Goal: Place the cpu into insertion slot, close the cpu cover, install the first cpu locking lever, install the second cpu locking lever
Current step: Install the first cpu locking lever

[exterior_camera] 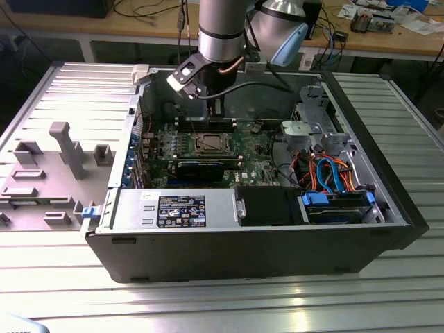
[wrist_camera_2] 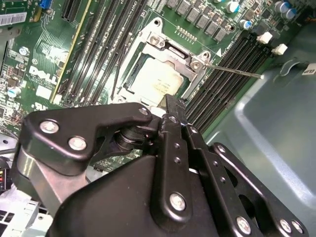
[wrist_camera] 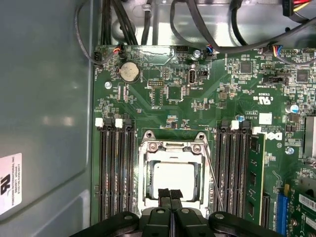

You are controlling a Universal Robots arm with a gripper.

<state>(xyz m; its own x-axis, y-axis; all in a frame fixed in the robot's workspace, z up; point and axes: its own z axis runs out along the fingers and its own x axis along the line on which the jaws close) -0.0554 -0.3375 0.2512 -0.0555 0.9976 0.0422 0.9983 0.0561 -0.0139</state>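
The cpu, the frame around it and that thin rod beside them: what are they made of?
The cpu top looks like dull grey metal, matte with soft glare. The cpu cover seems stamped sheet metal, brighter silver, glinting at its edges. The locking lever looks like bare shiny metal wire. Alloys cannot be told.

Green motherboard (wrist_camera: 197, 113), silvery cpu cover (wrist_camera: 174, 145), perhaps cream cpu (wrist_camera: 173, 177)
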